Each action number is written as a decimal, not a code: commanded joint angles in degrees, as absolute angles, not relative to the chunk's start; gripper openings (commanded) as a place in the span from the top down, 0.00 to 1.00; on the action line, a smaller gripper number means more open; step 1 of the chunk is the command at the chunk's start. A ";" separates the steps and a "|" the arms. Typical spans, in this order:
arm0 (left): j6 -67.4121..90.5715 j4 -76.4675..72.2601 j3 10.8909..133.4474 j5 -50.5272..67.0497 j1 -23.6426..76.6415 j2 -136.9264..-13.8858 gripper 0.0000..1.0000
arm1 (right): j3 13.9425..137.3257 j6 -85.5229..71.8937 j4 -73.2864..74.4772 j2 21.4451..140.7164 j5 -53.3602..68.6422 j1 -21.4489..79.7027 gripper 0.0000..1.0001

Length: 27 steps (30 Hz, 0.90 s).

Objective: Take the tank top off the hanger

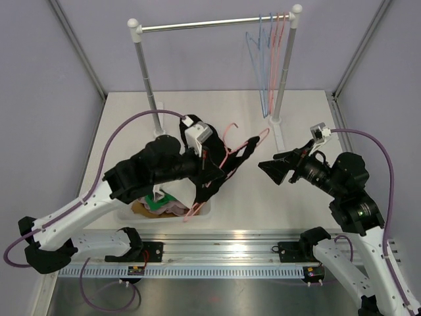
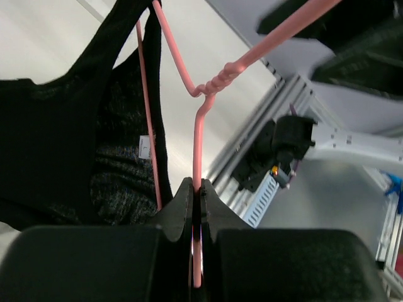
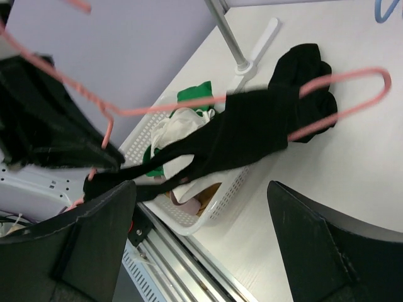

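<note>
Bare white tabletop [image 1: 296,204] lies open across the right centre of the overhead view, bounded by grey side walls, by the far edge under the metal clothes rail [image 1: 210,25], and by the aluminium track along the near edge. The left gripper [image 2: 196,189] is pinched tight on one shoulder of one pink wire hanger [image 2: 197,145], held tilted above the table at frame centre. Its far end comes near the foot of the rail's right post [image 1: 277,122]. The single black tank top [image 3: 252,135] is on that hanger, bunched along its lower bar, with one strap stretched toward the lower left of the right wrist view. The right gripper [image 1: 273,168] stands spread wide and holds nothing, just right of the hanger's end with a small gap between. One white perforated plastic basket [image 3: 214,202] of mixed garments sits at the near table edge, below the hanger. On the rail's right end hang at least two blue hangers [image 1: 258,49] and what look like two pink ones [image 1: 279,52], though their wires overlap.
</note>
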<state>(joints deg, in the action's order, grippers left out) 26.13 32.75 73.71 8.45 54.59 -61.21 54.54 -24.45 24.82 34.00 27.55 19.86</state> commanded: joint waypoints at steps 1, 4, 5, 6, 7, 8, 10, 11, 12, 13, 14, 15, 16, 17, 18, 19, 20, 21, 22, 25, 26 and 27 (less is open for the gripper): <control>28.74 26.63 71.29 1.42 60.98 -60.38 1.00 | 52.30 -26.80 18.20 35.07 26.37 19.95 0.08; 30.67 23.83 68.91 0.44 64.77 -60.03 1.00 | 50.02 -26.46 17.49 36.38 23.65 19.95 0.15; 31.20 23.21 68.47 0.27 66.17 -60.12 1.00 | 49.31 -26.02 17.58 37.34 23.29 20.04 0.17; 32.07 22.42 68.29 -1.65 66.79 -60.47 1.00 | 48.96 -25.41 18.19 37.88 23.38 19.95 0.22; 32.52 22.06 68.29 -2.63 67.93 -60.64 1.00 | 48.69 -25.14 18.45 38.40 23.55 19.95 0.24; 33.04 21.71 68.29 -3.59 68.46 -60.82 1.00 | 48.08 -24.61 18.63 39.19 24.16 20.04 0.26; 34.27 20.57 68.20 -5.71 69.25 -61.17 1.00 | 47.46 -24.26 18.90 39.29 24.61 19.95 0.27; 34.89 20.13 68.29 -5.97 69.34 -61.26 1.00 | 46.68 -23.82 18.90 38.94 24.52 20.04 0.27; 34.98 19.26 68.29 -5.72 69.52 -61.43 1.00 | 46.32 -23.64 18.81 38.59 24.26 19.95 0.28; 35.07 18.90 68.47 -5.36 69.87 -62.13 1.00 | 45.71 -23.38 18.63 38.32 24.00 19.95 0.28; 35.16 18.55 68.64 -5.10 70.13 -62.31 1.00 | 45.36 -22.94 18.37 37.89 23.65 20.04 0.29; 35.07 18.11 69.16 -4.49 70.40 -62.84 1.00 | 45.26 -22.68 18.28 37.88 23.38 19.95 0.30; 35.07 18.02 69.43 -4.22 71.01 -63.36 1.00 | 45.00 -22.33 18.28 38.23 23.29 19.95 0.31; 34.89 17.84 69.78 -3.78 71.28 -63.80 1.00 | 45.00 -21.89 18.37 38.41 22.77 20.04 0.35; 34.72 17.58 70.05 -3.69 71.71 -64.07 1.00 | 45.09 -21.71 18.37 38.50 22.42 20.04 0.41; 34.63 17.75 70.66 -3.69 72.15 -64.68 1.00 | 45.09 -21.62 18.28 38.58 22.06 19.95 0.56; 34.54 18.10 70.84 -4.21 72.25 -64.86 1.00 | 45.17 -21.10 18.28 38.58 21.63 19.86 0.63; 34.45 18.28 70.93 -4.22 72.33 -64.95 1.00 | 45.18 -21.01 18.37 38.58 21.45 19.95 0.69; 34.37 18.37 70.93 -4.22 72.33 -65.04 1.00 | 45.18 -20.83 18.37 38.41 21.36 19.95 0.76; 34.10 18.72 70.84 -4.57 72.33 -64.60 1.00 | 45.87 -19.60 19.59 37.97 17.95 19.95 1.00; 34.01 20.20 71.01 -6.66 72.33 -64.43 1.00 | 46.23 -19.43 21.25 37.79 16.54 19.95 1.00; 33.93 21.08 71.19 -7.90 72.33 -64.25 1.00 | 46.58 -19.34 22.05 37.62 15.04 19.95 1.00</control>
